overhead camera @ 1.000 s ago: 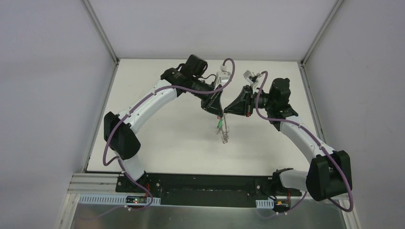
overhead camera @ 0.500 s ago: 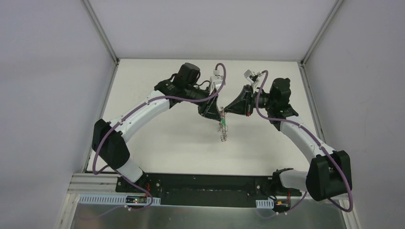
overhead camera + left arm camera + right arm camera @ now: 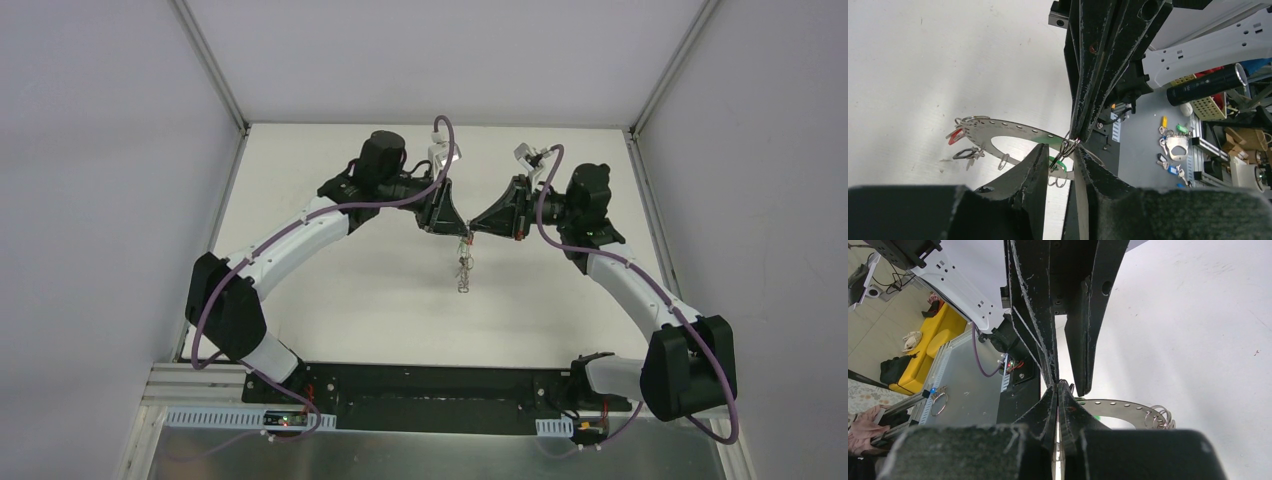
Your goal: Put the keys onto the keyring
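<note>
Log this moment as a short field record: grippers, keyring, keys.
left gripper: open, fingers either side of the green key
right gripper: shut on a wire loop at the keyring's rim
keyring: hangs from the right gripper, between the two arms
green key: at the rim, near the pinched loop
red key: at the rim's opposite end
table: white

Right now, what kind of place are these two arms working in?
Probably a robotics lab test cell: a white table walled by plain panels on an aluminium frame, with cluttered storage shelves and a yellow seat visible beyond it.
</note>
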You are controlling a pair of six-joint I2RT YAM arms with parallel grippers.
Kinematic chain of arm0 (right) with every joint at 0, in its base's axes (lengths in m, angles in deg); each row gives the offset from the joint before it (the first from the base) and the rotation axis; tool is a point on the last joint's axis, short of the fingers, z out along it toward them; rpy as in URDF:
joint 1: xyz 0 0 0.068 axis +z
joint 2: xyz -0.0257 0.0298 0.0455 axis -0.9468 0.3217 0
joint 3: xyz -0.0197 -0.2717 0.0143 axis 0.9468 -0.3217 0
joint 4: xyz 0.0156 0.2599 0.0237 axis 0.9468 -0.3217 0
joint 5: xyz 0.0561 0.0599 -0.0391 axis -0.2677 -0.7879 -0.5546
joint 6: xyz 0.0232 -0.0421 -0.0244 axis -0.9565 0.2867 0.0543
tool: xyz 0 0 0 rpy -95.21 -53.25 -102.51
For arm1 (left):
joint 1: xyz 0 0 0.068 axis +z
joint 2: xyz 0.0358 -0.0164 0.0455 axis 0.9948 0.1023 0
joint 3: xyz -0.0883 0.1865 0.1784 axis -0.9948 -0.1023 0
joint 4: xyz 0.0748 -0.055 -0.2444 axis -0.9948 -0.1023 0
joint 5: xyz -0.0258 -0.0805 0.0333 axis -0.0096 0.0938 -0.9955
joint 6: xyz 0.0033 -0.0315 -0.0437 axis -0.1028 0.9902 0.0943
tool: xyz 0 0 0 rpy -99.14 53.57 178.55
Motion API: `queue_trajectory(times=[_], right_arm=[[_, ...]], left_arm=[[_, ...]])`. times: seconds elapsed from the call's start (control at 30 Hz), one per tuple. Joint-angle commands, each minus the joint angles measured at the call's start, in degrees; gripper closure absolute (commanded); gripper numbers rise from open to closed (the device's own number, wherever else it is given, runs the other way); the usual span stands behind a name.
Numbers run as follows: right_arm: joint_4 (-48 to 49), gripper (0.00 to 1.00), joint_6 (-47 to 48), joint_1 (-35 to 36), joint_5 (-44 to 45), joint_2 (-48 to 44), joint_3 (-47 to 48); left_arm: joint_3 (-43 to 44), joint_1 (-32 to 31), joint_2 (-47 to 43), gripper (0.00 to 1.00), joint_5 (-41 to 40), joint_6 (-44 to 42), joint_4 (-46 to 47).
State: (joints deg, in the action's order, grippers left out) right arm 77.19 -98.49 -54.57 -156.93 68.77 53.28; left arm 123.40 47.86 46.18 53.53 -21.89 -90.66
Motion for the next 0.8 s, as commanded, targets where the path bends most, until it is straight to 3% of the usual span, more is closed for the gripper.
queue_trajectory(times=[0.0,0.2,0.37,0.5,0.7,0.77], right_arm=[[4.0,1.0,-0.7,-0.4,-0.5,-0.4,0.0],[4.0,1.0,-0.6,-0.6,-0.4,-0.2,-0.1],[4.0,1.0,-0.5,-0.8,0.0,-0.2,-0.1],[4.0,1.0,-0.4,-1.0,0.4,0.1,-0.4],[3.1,1.0,1.5,-1.1,0.4,0.3,-0.5],[2.7,0.96,2.1,-1.2,0.2,0.2,-0.4]], left_arm=[[-1.1,0.5,-1.0,0.76,1.3,3.5,6.4],[-2.0,0.5,-1.0,0.85,2.6,4.3,8.3],[-1.8,0.5,-0.6,0.99,3.9,5.2,9.4],[-1.3,0.5,-1.0,1.0,4.2,4.1,8.4],[3.0,0.5,-1.9,1.0,1.8,-6.7,-5.4],[5.2,0.5,-1.9,1.0,0.9,-11.6,-11.2]])
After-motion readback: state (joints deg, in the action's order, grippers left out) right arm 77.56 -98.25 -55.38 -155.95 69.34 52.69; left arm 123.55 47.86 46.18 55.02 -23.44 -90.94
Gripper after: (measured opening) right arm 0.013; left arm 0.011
